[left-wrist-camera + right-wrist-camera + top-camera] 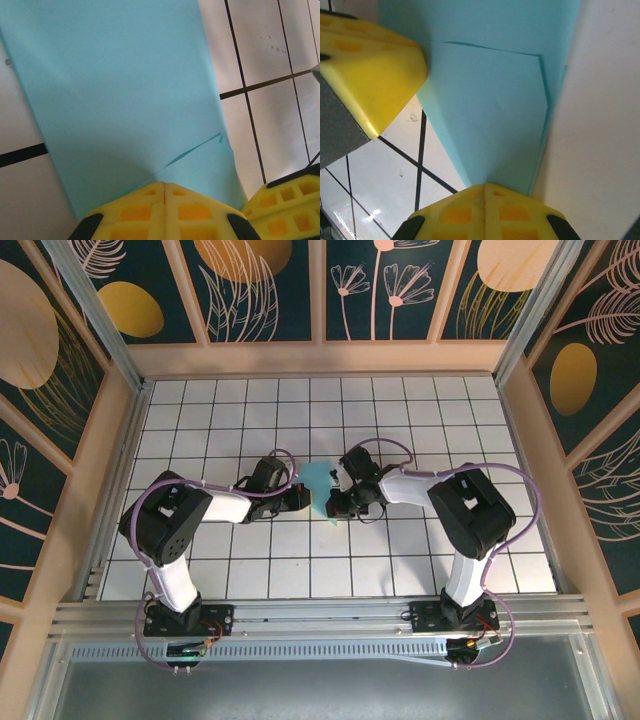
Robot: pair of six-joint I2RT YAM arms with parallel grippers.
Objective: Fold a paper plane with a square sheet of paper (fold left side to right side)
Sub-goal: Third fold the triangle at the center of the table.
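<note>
While both arms reach toward the middle of the tabletop (200,430) in the overhead view, the light-blue paper (319,483) lies between them, a slim shape running near to far and no longer a flat square, so several folds look done. The left gripper (297,499) meets it from the left and the right gripper (338,503) from the right. At the left wrist, the left gripper (164,188) has its yellow pads together, tips resting on the paper (115,90), which is smooth with a slanted flap edge crossing its near end. At the right wrist, the right gripper (485,189) is likewise closed against the paper (490,110), where an overlapping layer with a crisp corner shows. I judge this a crease being pressed; the dart's final folds seem left.
</note>
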